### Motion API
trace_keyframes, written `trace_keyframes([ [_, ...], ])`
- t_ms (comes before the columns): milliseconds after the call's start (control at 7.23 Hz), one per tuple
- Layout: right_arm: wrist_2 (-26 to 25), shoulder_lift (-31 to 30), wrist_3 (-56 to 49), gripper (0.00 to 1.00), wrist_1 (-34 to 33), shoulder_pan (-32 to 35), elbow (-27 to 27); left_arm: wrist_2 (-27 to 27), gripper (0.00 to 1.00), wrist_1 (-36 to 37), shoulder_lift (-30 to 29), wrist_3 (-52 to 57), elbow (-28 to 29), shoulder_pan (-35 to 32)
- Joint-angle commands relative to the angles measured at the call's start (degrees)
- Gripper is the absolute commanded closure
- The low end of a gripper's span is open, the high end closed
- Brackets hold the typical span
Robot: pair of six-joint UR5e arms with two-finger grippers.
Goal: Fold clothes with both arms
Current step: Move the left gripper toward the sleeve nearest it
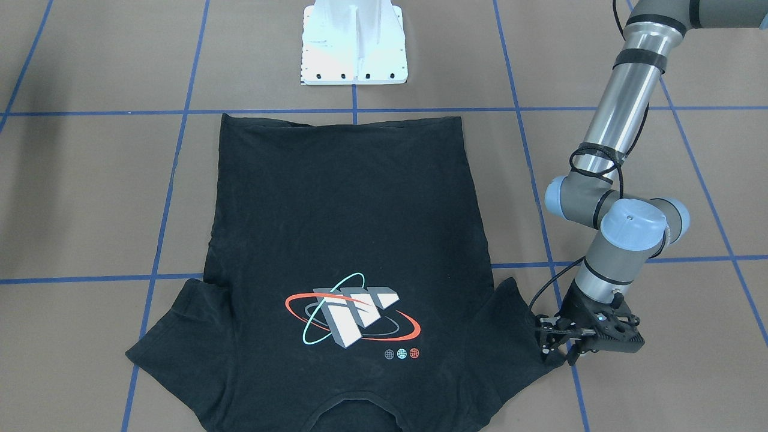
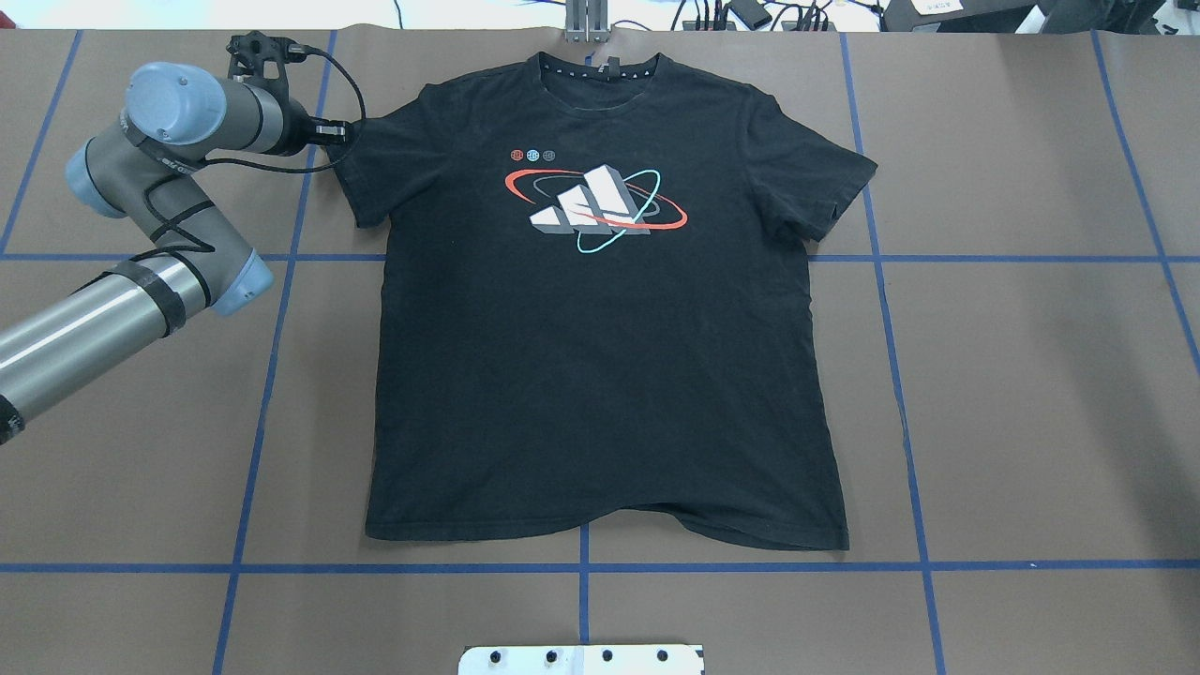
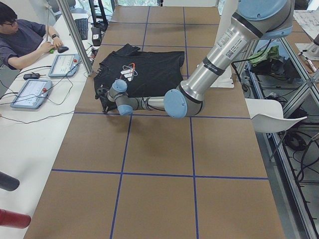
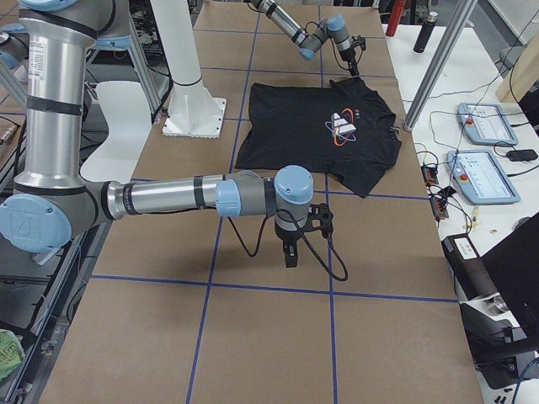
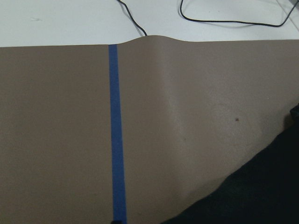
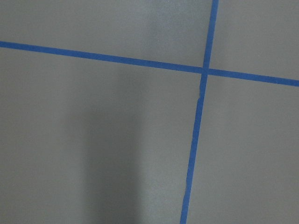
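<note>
The black T-shirt (image 2: pixel 600 375) lies flat and spread out, logo (image 2: pixel 595 206) up, collar at the far edge; it also shows in the front view (image 1: pixel 342 228). My left gripper (image 1: pixel 558 354) is low at the table, at the outer edge of the sleeve on my left (image 2: pixel 361 178). Black fingers against black cloth are about half open. The left wrist view shows brown table and a corner of the shirt (image 5: pixel 252 196). My right gripper (image 4: pixel 289 257) hangs over bare table far from the shirt, seen only in the exterior right view; I cannot tell its state.
The white pedestal base (image 1: pixel 354 42) stands at the near table edge behind the shirt's hem. Blue tape lines (image 2: pixel 581 567) grid the brown table. An operator (image 3: pixel 25 40) and control tablets (image 3: pixel 30 92) are at the white bench beyond the far edge.
</note>
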Motion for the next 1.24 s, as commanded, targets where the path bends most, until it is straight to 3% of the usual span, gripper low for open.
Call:
trace_keyframes([
  [0, 0.0, 0.0, 0.0, 0.0, 0.0, -0.07, 0.0, -0.04, 0.75, 0.0, 0.0, 0.0, -0.07, -0.06],
  [138, 0.0, 0.0, 0.0, 0.0, 0.0, -0.07, 0.0, -0.04, 0.98, 0.0, 0.0, 0.0, -0.16, -0.06],
  [553, 0.0, 0.0, 0.0, 0.0, 0.09, -0.07, 0.0, -2.57, 1.0, 0.17, 0.09, -2.7, -4.44, -0.41],
  [692, 0.0, 0.0, 0.0, 0.0, 0.09, -0.07, 0.0, -5.02, 1.0, 0.7, 0.09, -5.77, -6.38, -0.41],
  [1107, 0.0, 0.0, 0.0, 0.0, 0.09, -0.07, 0.0, -5.05, 1.0, 5.08, -3.31, -20.26, -10.53, 1.77],
])
